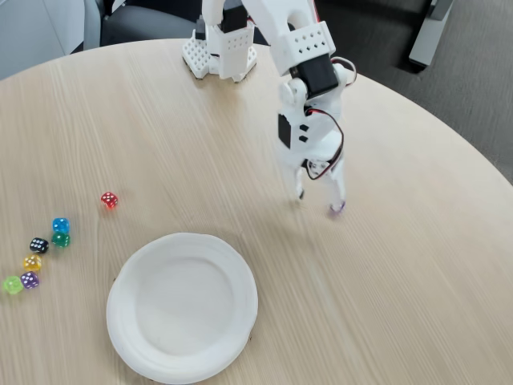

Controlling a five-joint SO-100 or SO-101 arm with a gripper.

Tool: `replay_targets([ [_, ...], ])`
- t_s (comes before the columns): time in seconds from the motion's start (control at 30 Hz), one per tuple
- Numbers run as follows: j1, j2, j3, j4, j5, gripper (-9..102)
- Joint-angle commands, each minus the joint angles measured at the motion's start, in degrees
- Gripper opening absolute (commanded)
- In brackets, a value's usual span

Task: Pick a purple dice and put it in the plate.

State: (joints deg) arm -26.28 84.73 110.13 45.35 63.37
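Note:
A tiny translucent purple dice (337, 208) lies on the wooden table, right of centre in the fixed view. My white gripper (319, 197) points down over it. Its jaws stand open, and the fingertip on the right of the view is just above and against the dice, while the other one is well clear of it. Whether the finger touches the dice I cannot tell. The large round white plate (232, 265) sits near the front edge, down and left of the gripper, with nothing in it.
A red die (109, 200) lies alone left of the plate. At the far left is a cluster of dice: blue (60, 225), green (61, 239), black (38, 245), yellow (32, 262), a second purple one (30, 280) and lime (11, 284). The arm's base (220, 52) stands at the back.

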Motion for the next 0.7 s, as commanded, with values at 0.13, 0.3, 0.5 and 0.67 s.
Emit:
replay_targets([
  [0.13, 0.35, 1.49, -1.85, -4.92, -2.20, 26],
  [0.3, 0.44, 1.49, -1.85, -10.20, -5.27, 26],
  [0.5, 0.53, 0.62, -1.23, -11.25, -5.19, 27],
  [0.67, 0.70, 0.53, -1.05, -11.25, -4.75, 27],
])
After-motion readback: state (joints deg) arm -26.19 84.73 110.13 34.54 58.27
